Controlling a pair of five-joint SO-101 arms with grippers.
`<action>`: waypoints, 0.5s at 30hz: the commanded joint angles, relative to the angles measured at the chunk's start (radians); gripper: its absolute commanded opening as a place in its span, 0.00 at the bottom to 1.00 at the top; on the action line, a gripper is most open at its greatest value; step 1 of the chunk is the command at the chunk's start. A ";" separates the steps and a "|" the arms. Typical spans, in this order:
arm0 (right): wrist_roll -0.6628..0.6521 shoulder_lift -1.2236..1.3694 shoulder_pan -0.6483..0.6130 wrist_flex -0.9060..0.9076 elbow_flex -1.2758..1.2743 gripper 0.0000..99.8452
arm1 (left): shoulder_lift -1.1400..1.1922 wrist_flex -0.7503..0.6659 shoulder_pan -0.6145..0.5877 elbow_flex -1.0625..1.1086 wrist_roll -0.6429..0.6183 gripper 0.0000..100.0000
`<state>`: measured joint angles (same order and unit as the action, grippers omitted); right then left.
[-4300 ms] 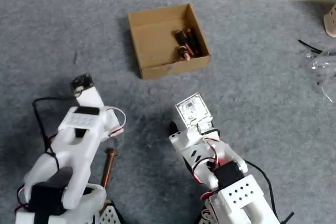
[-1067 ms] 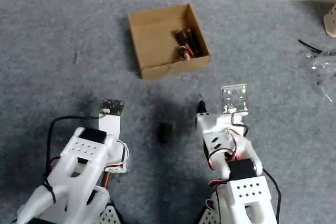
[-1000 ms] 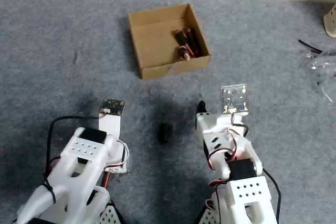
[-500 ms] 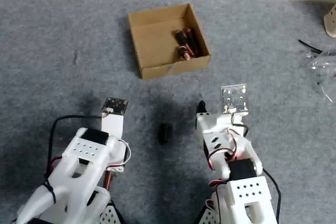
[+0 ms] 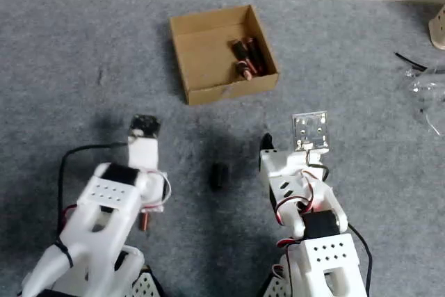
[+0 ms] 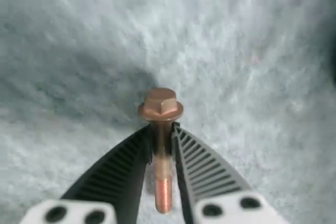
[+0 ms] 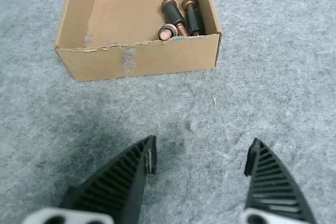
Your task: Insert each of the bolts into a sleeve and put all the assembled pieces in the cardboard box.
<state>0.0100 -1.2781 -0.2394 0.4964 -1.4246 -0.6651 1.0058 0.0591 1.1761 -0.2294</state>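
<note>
1. Bolt (image 6: 160,106): copper-coloured with a flanged hex head, it is clamped by its shank in the left gripper (image 6: 163,129). The head juts past the fingertips and the threaded end points back toward the wrist.
2. The fingers (image 6: 126,161) are drawn in to a narrow gap, and both are pressed against the shank. Grey carpet (image 6: 252,51) is seen beyond the head; whether the bolt touches it cannot be told.
3. The left arm (image 5: 111,203) is set at the near left of the table, its wrist pointed toward the far side. The bolt's threaded end (image 5: 144,220) is seen just beside it in the high view.
4. The right gripper (image 7: 203,145) is spread wide and nothing is held; bare carpet is seen between its fingers.
5. The right arm (image 5: 306,206) is set at the near right, stretched forward, with its gripper aimed toward the box (image 7: 136,61).
6. A black sleeve (image 5: 219,175) is laid on the carpet between the two arms and is touched by neither gripper.
7. The box (image 5: 205,57) is placed beyond both arms, open at the top. Assembled pieces (image 7: 181,19), dark sleeves with copper bolt heads, are laid together against one side wall.
8. Clear plastic (image 5: 425,85) is left at the right edge of the table, well apart from the arms.
</note>
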 commanded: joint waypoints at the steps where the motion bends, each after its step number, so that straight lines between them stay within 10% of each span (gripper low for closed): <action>1: 0.009 -0.015 -0.010 -0.027 0.013 0.26 | -0.022 -0.015 -0.085 -0.130 -0.002 0.01; 15: 0.008 -0.008 -0.054 -0.027 0.012 0.26 | -0.022 0.071 -0.229 -0.271 -0.084 0.01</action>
<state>0.0100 -1.2781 -0.2654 0.4964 -1.4246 -0.6651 1.0717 -0.1435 0.9643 -0.2447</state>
